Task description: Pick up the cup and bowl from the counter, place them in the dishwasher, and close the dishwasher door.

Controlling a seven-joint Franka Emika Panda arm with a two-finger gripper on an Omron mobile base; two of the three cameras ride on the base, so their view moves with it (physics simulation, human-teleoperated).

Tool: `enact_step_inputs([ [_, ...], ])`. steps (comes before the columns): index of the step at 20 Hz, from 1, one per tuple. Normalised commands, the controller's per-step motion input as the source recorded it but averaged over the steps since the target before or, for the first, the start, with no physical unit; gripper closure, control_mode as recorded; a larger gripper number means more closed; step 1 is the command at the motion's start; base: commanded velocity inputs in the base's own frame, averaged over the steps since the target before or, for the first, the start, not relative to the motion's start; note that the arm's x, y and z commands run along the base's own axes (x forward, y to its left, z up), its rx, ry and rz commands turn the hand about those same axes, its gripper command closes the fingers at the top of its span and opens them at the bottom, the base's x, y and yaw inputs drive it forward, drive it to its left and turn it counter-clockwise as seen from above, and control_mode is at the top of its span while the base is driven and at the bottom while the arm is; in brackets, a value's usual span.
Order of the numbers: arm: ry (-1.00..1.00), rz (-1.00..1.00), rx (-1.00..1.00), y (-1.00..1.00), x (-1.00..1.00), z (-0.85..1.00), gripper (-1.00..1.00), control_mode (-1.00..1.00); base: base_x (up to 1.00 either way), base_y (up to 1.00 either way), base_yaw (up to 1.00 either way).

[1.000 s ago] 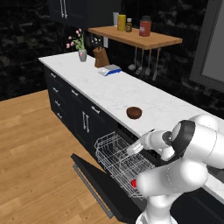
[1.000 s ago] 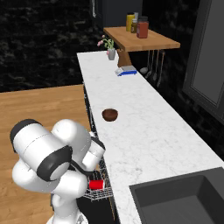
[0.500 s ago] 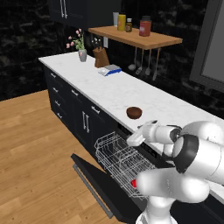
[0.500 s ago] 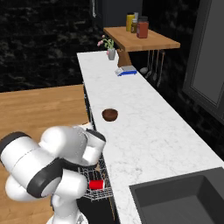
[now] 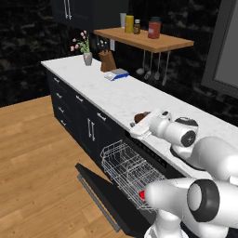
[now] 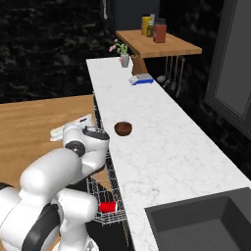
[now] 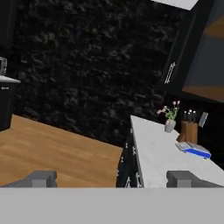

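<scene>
The red cup lies in the white wire rack of the dishwasher, also seen as the cup at the rack's near end. The dark reddish-brown bowl sits on the white marble counter; in the left base view the bowl peeks out behind my hand. My gripper is open with nothing between its fingertips, and it points along the counter toward the far wall. The hand hovers at the counter's front edge, just in front of the bowl. The dishwasher door hangs open, folded down.
A flower vase, knife block and a blue-and-white item stand at the counter's far end. A wooden shelf with jars hangs above, with utensils beneath. A sink lies near right. Wooden floor spreads to the left.
My arm has lifted out of the rack and swung the hand up to counter height beside the bowl. The cup stays in the rack; the bowl has not moved.
</scene>
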Motion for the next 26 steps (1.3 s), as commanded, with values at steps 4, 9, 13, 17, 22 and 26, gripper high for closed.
enact_step_inputs([
  [4, -0.34, 0.09, 0.11, 0.07, 0.00, 1.00, -1.00, -1.00, 0.00, 0.00, 0.00],
  [9, -0.35, 0.01, 0.05, 0.00, 0.00, 1.00, -1.00, -1.00, 0.00, 0.00, 0.00],
  [13, -0.33, 0.00, 0.03, -0.14, -0.05, 1.00, -1.00, -1.00, 0.00, 0.00, 0.00],
  [17, -0.16, -0.05, 0.05, -0.51, -0.04, 0.99, -1.00, -1.00, 0.00, 0.00, 0.00],
  [22, 0.18, -0.09, 0.07, -0.91, -0.01, 0.39, -1.00, -1.00, 0.00, 0.00, 0.00],
  [26, 0.61, -0.09, 0.06, -0.90, 0.00, 0.00, -1.00, -1.00, 0.00, 0.00, 0.00],
])
